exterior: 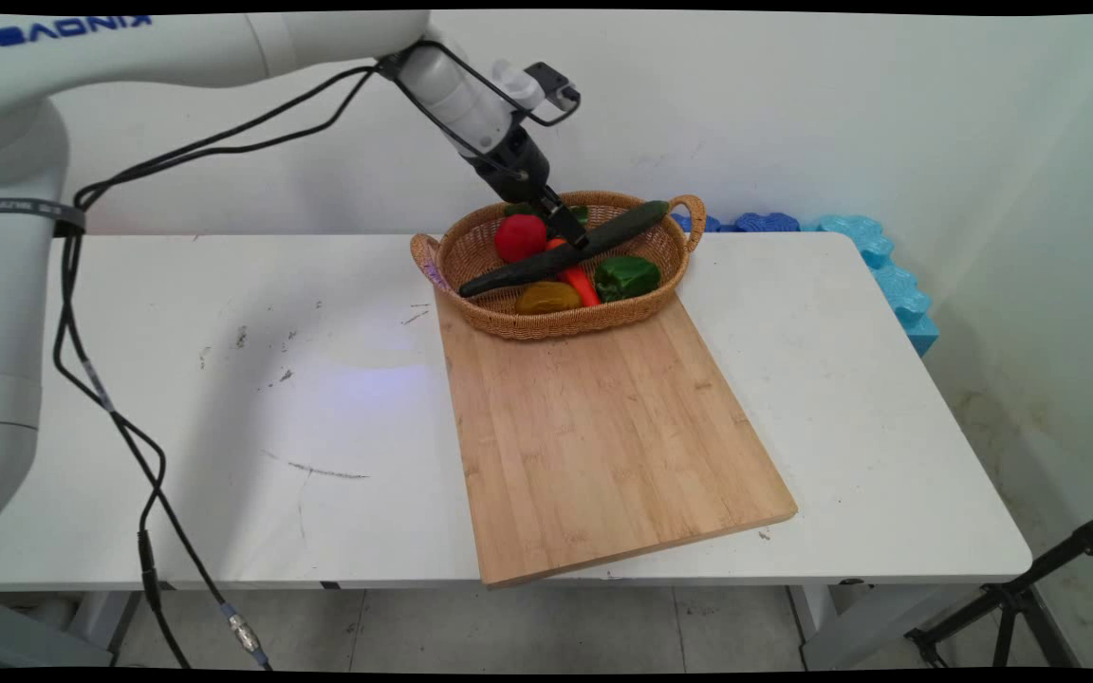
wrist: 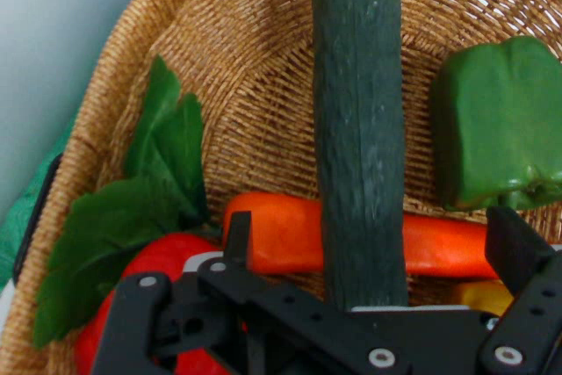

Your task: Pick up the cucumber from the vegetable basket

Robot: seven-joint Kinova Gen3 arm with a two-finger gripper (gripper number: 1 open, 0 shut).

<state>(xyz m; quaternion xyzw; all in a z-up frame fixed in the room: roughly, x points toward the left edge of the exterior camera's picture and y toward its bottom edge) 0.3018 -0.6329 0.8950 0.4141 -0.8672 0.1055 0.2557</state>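
We have the gripper (exterior: 568,230) down inside the wicker basket (exterior: 480,313), which stands on the far end of the wooden cutting board (exterior: 603,427) on the white table (exterior: 224,427). The cucumber (exterior: 556,254) lies slantwise across the basket, one end resting on the far right rim and the other low at the near left, and our fingers (wrist: 237,239) stand spread wide, one to each side of it, not yet closed on anything (the hand view shows the cucumber running straight up between them, with a clear gap on both sides). Under it lies the carrot (wrist: 290,234), crosswise; the red tomato (exterior: 520,237) with its green leaves (wrist: 132,217) sits just beside the left finger, the green pepper (exterior: 627,277) to the right, and a yellowish vegetable (exterior: 548,297) near the front wall. As we judge it, a good grip here means closing squarely across the cucumber's width, near its middle so it does not tip. We should keep the fingertips above the carrot, so that it is not pinched along with the cucumber. The left finger is close to the tomato and could nudge it, so we would close slowly. The cucumber looks smooth and rounded, so a shallow grip might slip.
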